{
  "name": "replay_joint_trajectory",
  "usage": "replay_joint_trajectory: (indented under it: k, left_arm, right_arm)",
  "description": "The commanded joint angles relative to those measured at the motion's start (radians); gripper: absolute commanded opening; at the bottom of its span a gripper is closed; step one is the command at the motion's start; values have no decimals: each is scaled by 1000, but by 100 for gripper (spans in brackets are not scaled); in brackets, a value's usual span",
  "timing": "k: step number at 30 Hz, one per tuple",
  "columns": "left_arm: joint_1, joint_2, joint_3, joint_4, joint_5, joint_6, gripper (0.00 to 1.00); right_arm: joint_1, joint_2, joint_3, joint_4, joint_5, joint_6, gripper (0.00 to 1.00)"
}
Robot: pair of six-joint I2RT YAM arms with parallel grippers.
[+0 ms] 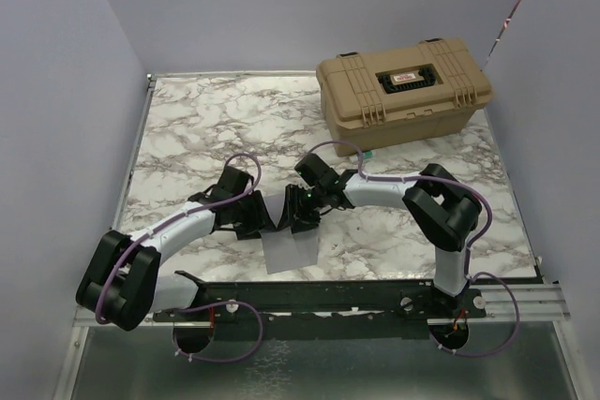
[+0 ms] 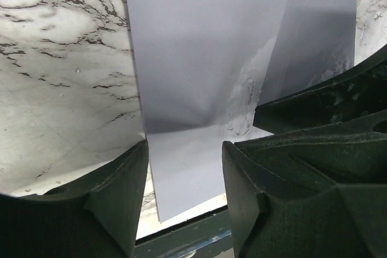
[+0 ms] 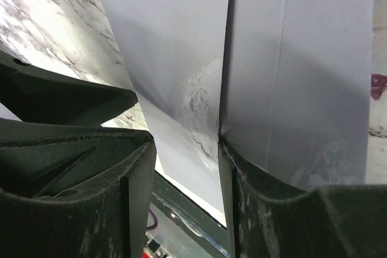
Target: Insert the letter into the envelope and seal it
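The blue-grey envelope (image 1: 289, 250) lies near the table's front edge, between my two grippers. The part of it between them (image 1: 278, 208) lies flat. In the left wrist view the envelope (image 2: 187, 58) runs down between the spread fingers of my left gripper (image 2: 184, 149), which is open and holds nothing. My right gripper (image 3: 186, 143) is open too. A raised sheet of the envelope (image 3: 296, 58) leans against the outer face of its right finger, and the flat part (image 3: 169, 40) shows in the gap. The letter is not in view.
A tan toolbox (image 1: 405, 91) stands shut at the back right of the marble table (image 1: 187, 138). A dark metal rail (image 1: 375, 297) runs along the front edge just below the envelope. Lavender walls close in the left, back and right sides.
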Motion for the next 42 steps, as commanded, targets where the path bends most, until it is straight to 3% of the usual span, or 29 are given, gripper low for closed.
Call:
replay_joint_trajectory:
  k: [1,5,11,15,22,26,31,34,38,42]
  left_arm:
    - [-4,0,-39,41,43,-20,53]
    - [-4,-14,-34,33,27,-15,52]
    - [-3,-48,29,-52,-88,16,52]
    - [-2,-41,98,-90,-151,46,53]
    - [-2,-33,224,-95,-223,93,57]
    - [-1,0,300,-90,-267,144,57]
    - [-1,75,370,-45,-236,200,66]
    - [-1,101,386,-5,-220,221,76]
    - [-1,114,402,57,-188,267,93]
    - [-1,155,423,122,-149,277,98]
  right_arm:
    - [14,12,-35,97,-24,65,50]
    - [13,-14,-40,69,31,75,50]
    - [14,-135,10,-103,225,-5,51]
    - [13,-222,39,-209,386,-67,51]
    - [10,-320,51,-376,804,-106,51]
    - [-58,-341,55,-435,894,-111,52]
    - [-106,-356,3,-335,988,-236,52]
    - [-130,-362,-72,-191,1057,-364,63]
    - [-253,-390,-164,-58,1009,-397,66]
    - [-361,-478,-284,78,884,-348,63]
